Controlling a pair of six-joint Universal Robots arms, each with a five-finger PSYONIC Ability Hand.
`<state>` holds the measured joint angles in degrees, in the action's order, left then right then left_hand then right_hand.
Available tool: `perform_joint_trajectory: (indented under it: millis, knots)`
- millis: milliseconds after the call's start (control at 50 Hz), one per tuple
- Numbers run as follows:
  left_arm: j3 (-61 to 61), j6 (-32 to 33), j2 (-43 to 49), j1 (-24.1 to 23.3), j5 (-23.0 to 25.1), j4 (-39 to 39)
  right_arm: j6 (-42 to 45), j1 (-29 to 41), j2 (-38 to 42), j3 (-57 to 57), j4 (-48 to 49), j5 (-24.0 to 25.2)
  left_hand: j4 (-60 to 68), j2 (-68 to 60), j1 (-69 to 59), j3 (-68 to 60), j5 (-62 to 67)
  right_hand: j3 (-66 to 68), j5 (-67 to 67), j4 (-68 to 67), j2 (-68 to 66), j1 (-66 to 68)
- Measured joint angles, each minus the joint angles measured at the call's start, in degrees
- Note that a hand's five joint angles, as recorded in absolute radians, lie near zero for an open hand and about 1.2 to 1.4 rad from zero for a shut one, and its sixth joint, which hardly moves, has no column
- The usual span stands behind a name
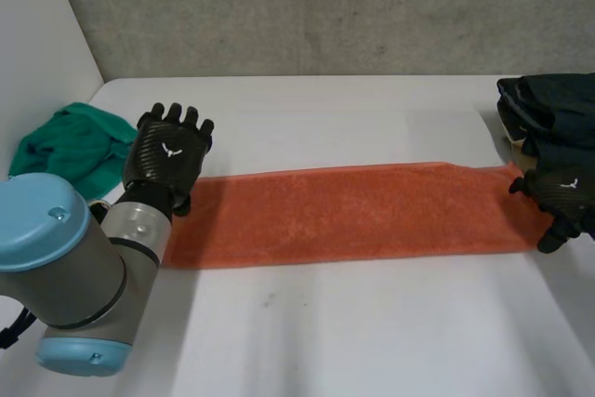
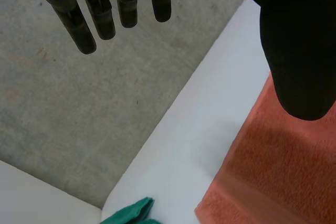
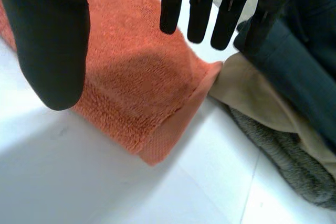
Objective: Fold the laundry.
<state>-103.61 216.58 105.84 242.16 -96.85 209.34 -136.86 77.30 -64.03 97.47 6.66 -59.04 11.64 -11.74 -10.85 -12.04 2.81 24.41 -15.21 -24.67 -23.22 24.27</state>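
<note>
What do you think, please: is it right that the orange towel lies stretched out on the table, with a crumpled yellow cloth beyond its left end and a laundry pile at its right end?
Not quite: the head view shows the crumpled cloth is green, not yellow. The orange towel does lie stretched out on the table, with a laundry pile at its right end.

Towel across table, clothes pile right, cloth left

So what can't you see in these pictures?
Head view: a corner of the orange towel hides behind the left hand.
Head view: the dark clothes pile runs off the edge.
Head view: the left arm covers some green cloth.
Right wrist view: the thumb of the right hand blocks some towel.
</note>
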Motion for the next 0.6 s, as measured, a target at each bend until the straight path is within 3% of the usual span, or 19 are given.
perform_joint_trajectory:
  millis: [60, 160, 200, 400, 600]
  knots:
    - [-0.1, -2.3, -1.0, 0.0, 0.9, -0.1, 0.4, 0.2, 2.3, -0.6, 1.8, -0.1, 0.0, 0.0, 0.0, 0.0, 0.0, 3.4, -2.7, -3.3, -4.0, 3.4]
    - [-0.5, -4.4, -3.2, 0.0, 3.4, -0.8, 1.1, 0.2, 5.4, -1.5, 4.8, -1.1, 0.0, 0.0, 0.0, 0.0, 0.0, 33.7, -32.4, -33.4, -35.3, 34.0]
    - [-0.7, -4.7, -4.1, -0.1, 4.1, -1.0, 1.3, -0.3, 5.8, -1.6, 5.8, -2.4, 0.0, 0.0, 0.0, 0.0, 0.0, 42.1, -39.7, -42.0, -43.7, 39.6]
    - [-1.2, -4.6, -6.7, -0.2, 4.6, -1.7, 2.6, -6.9, 3.7, -0.4, 7.4, -8.2, 0.0, 0.0, 0.0, 0.0, 0.0, 43.8, -39.8, -44.0, -44.2, 39.6]
    - [-1.6, -4.6, -8.9, -0.1, 4.5, -3.5, 11.6, -12.2, -1.9, -0.1, 7.1, -14.8, 0.0, 0.0, 0.0, 0.0, 0.0, 43.9, -40.6, -44.1, -44.2, 39.6]
